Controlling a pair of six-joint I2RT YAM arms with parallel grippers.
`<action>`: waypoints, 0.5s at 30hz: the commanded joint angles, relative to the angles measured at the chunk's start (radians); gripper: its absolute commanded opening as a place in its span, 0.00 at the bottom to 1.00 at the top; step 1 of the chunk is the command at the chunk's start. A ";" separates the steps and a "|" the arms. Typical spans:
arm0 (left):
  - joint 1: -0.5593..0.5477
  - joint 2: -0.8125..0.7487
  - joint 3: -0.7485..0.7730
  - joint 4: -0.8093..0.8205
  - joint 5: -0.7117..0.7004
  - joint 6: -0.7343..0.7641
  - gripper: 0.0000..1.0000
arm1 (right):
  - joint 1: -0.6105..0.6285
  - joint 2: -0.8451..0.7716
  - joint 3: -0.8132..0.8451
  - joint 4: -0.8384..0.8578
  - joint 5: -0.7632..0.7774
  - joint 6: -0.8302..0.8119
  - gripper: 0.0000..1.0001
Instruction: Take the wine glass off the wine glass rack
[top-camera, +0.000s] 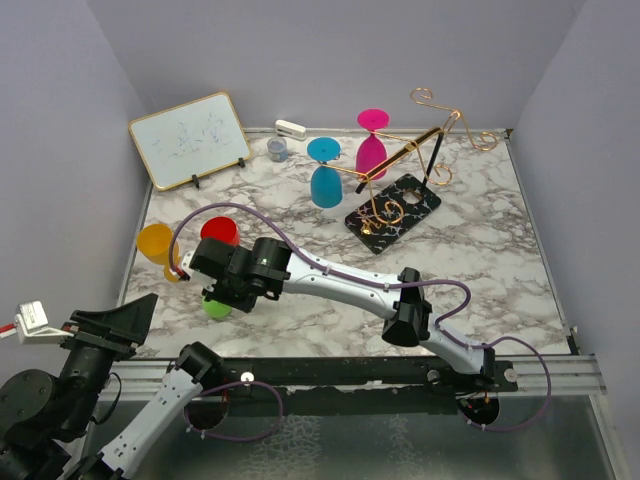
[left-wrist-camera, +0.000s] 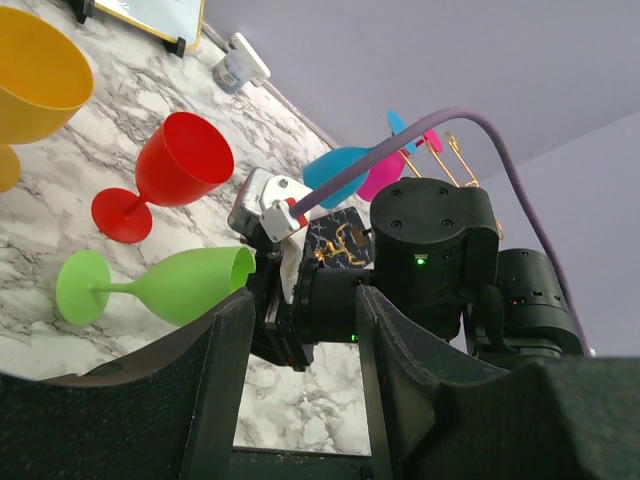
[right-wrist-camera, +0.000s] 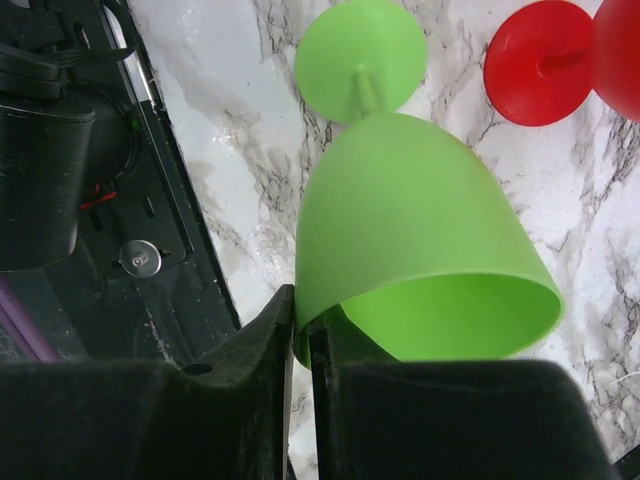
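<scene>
Grips by its rim, in narrow right jaws, the green wine glass (right-wrist-camera: 420, 230) standing on the worktop (top-camera: 480, 270) at near left. Holds left jaws part open, well apart from the wine glass rack (top-camera: 400, 212) at far right.

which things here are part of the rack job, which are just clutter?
Job: wine glass rack; blue glass and pink glass hanging on it; green glass standing on its base, rim in the right gripper; red glass and orange glass standing on the table.
Clutter: whiteboard; small grey jar; white block by the back wall.
</scene>
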 joint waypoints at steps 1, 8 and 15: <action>0.006 -0.018 -0.007 0.001 -0.004 -0.005 0.47 | 0.007 -0.007 0.017 0.054 -0.013 -0.015 0.15; 0.006 -0.027 -0.004 -0.011 -0.012 -0.011 0.47 | 0.007 -0.023 0.014 0.115 -0.028 -0.017 0.23; 0.006 -0.035 0.000 -0.029 -0.023 -0.019 0.47 | 0.008 -0.054 0.001 0.203 -0.059 -0.022 0.25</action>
